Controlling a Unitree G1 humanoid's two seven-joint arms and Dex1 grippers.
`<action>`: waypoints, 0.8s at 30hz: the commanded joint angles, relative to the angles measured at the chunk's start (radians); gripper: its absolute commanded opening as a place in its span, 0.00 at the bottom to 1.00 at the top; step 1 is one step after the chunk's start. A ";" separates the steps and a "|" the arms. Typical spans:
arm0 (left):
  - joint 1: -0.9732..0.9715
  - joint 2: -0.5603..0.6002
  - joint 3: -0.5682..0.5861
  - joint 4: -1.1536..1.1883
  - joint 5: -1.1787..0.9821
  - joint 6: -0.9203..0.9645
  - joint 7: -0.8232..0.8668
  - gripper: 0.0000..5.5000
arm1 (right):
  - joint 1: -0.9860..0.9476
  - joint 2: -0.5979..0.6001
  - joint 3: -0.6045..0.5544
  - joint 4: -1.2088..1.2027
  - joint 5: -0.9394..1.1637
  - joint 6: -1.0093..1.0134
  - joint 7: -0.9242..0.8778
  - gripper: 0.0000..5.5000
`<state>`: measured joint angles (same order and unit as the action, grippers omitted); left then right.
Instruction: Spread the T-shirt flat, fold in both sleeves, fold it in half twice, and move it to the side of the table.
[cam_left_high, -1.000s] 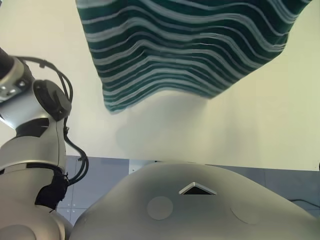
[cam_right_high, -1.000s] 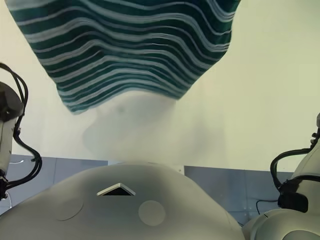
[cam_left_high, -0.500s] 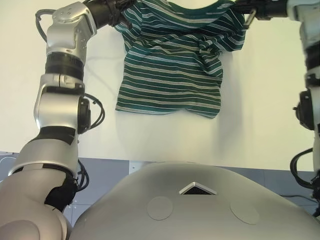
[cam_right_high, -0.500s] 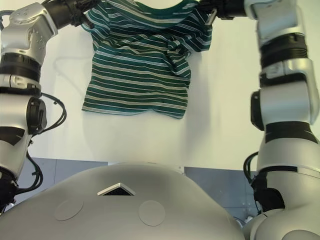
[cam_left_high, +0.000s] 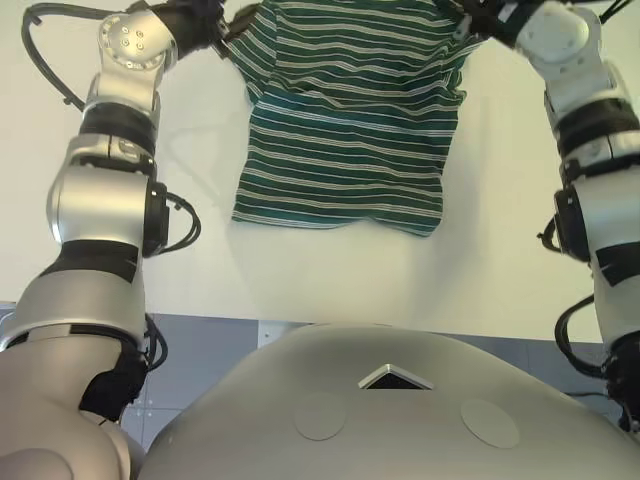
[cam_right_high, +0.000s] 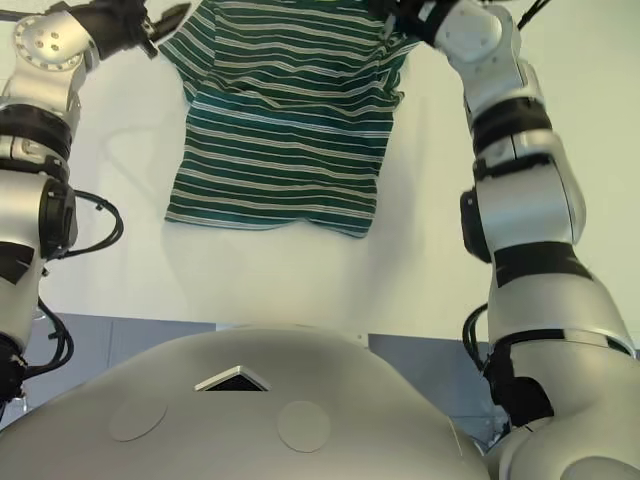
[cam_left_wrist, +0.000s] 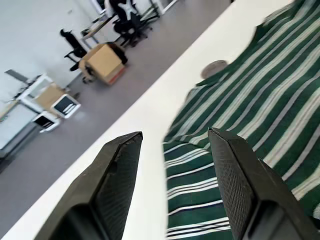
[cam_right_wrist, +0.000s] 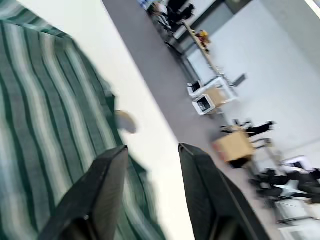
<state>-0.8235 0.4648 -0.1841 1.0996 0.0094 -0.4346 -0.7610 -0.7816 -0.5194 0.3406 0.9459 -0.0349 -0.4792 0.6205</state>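
Here's the dark green T-shirt with thin white stripes (cam_left_high: 345, 140), lying on the plain white table (cam_left_high: 520, 250), hem toward the robot and shoulders at the far side. The body looks mostly spread, though the hem runs a little wavy and there's some creasing up near the right shoulder. The left sleeve (cam_left_high: 243, 40) sticks out to the side. The left gripper (cam_left_wrist: 175, 136) hangs just above the outer edge of that sleeve, its two black fingers (cam_left_wrist: 120, 170) wide apart with nothing between them, only striped cloth and bare tabletop showing in the gap. Across on the other side the right gripper (cam_right_wrist: 152, 149) sits over the far right corner of the shirt, only partly open and holding nothing, with stripes under one finger and table under the other. Both arms are stretched far forward, one on each side of the shirt. Beyond the table's far edge there's grey floor and a brown cardboard box (cam_left_wrist: 102, 62)
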 joint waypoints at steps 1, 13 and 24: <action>0.478 0.270 -0.095 -0.636 -0.149 0.096 -0.462 0.60 | 0.598 -0.400 -0.002 -0.930 0.477 0.392 0.463 0.34; 0.827 0.514 -0.236 -1.208 0.003 0.305 -0.551 0.95 | 0.840 -0.622 -0.053 -1.318 0.325 0.675 0.573 0.34; 0.569 0.340 0.056 -1.019 -0.115 0.494 -0.236 0.95 | 0.518 -0.218 -0.107 -0.759 0.167 0.646 0.241 0.34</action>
<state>-0.2513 0.8216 -0.2068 0.0022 -0.1079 0.0381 -1.0891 -0.2372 -0.8077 0.2076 0.1430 0.1646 0.1886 0.8992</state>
